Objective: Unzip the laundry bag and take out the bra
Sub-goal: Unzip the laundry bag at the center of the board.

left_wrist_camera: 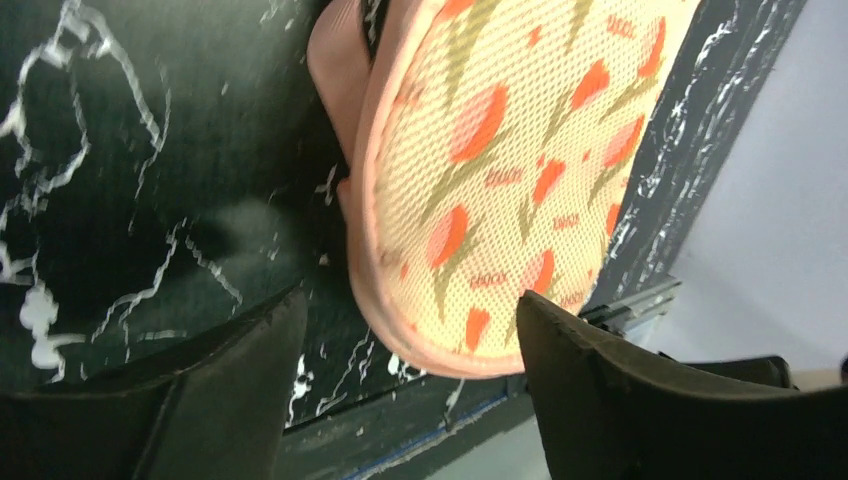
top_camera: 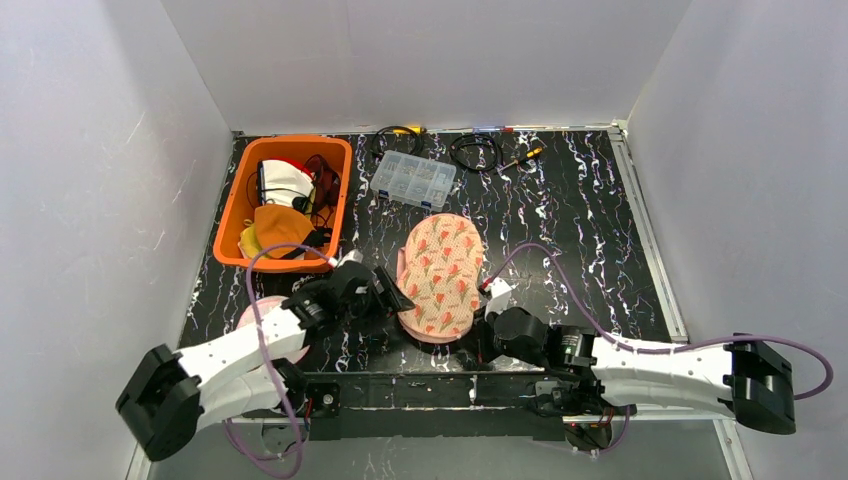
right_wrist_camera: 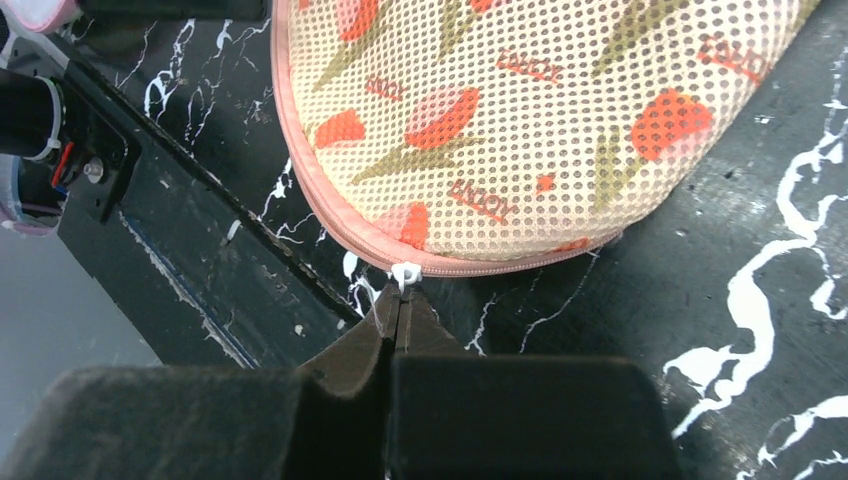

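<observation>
**Right fingers nipped on the pull, left fingers wide at the bag's near end**

The laundry bag (top_camera: 440, 275) lies flat on the black marbled tabletop (top_camera: 580, 230), about midway between its left and right edges. Its long axis runs from the middle down toward the near edge. It is a cream mesh oval with pink piping and a print of red-orange tulips on olive stems.

A small red word repeats between the flowers. In my right wrist view it sits right way up and looks like "ENJOY", though the letters are too small for me to be sure.

My right gripper (right_wrist_camera: 400, 300) is at the bag's near-right rim. Its fingers are pressed tight together and pinch the little white zipper pull (right_wrist_camera: 405, 272), which sits on the pink zip line at the very tips.

My left gripper (left_wrist_camera: 410, 310) is at the bag's near-left side with its fingers spread wide. The rounded near end of the bag shows between them, and nothing is clamped.

An orange bin (top_camera: 290, 200) full of cloth stands in the far left corner. A clear box (top_camera: 413, 180) of small parts sits just to its right, and loose cables (top_camera: 475, 148) lie along the far edge
</observation>
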You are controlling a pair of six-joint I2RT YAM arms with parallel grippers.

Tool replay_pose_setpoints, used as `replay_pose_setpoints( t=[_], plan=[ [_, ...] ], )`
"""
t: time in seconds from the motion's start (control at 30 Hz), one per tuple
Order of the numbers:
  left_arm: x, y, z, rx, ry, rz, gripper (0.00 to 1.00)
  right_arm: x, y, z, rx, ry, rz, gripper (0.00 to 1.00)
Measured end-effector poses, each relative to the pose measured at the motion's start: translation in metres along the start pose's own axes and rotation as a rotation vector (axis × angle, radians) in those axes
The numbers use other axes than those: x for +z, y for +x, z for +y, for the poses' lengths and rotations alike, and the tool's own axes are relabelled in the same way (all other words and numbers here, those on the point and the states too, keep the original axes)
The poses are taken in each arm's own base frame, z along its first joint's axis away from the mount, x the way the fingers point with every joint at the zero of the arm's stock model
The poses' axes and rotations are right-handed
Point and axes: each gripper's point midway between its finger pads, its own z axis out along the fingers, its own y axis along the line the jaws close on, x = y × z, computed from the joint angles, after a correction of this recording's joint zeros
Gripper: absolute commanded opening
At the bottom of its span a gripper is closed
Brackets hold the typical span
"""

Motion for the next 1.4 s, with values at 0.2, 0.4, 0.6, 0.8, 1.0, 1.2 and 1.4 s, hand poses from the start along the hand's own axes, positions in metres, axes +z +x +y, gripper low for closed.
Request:
replay_pose_setpoints(
  t=[0.2, 0.4, 0.6, 0.8, 1.0, 1.2, 1.4],
  plan=[
    [-0.023, 0.028, 0.018, -0.038, 0.049, 0.040, 0.83, 0.011, 0.007, 0.008, -0.006, -0.025, 0.039, 0.01],
    [-0.033, 0.057, 0.011, -0.026, 0.069, 0.089, 0.84, 0.027, 0.005, 0.026, -0.022, -0.062, 0.070, 0.01],
    [-0.020, 0.057, 0.004, -0.034, 0.012, 0.077, 0.80, 0.038, -0.006, 0.051, -0.031, -0.122, 0.065, 0.01],
    [-0.010, 0.048, 0.002, -0.070, -0.005, 0.025, 0.64, 0.036, -0.011, 0.064, -0.029, -0.169, 0.060, 0.01],
    [-0.007, 0.039, 0.002, -0.086, -0.016, -0.026, 0.40, 0.033, -0.014, 0.068, -0.026, -0.184, 0.051, 0.01],
    [-0.008, 0.033, 0.002, -0.089, -0.034, -0.057, 0.12, 0.030, -0.017, 0.069, -0.024, -0.189, 0.042, 0.01],
    [-0.009, 0.028, -0.003, -0.107, -0.025, -0.066, 0.00, 0.025, -0.019, 0.067, -0.023, -0.182, 0.036, 0.01]
  ],
)
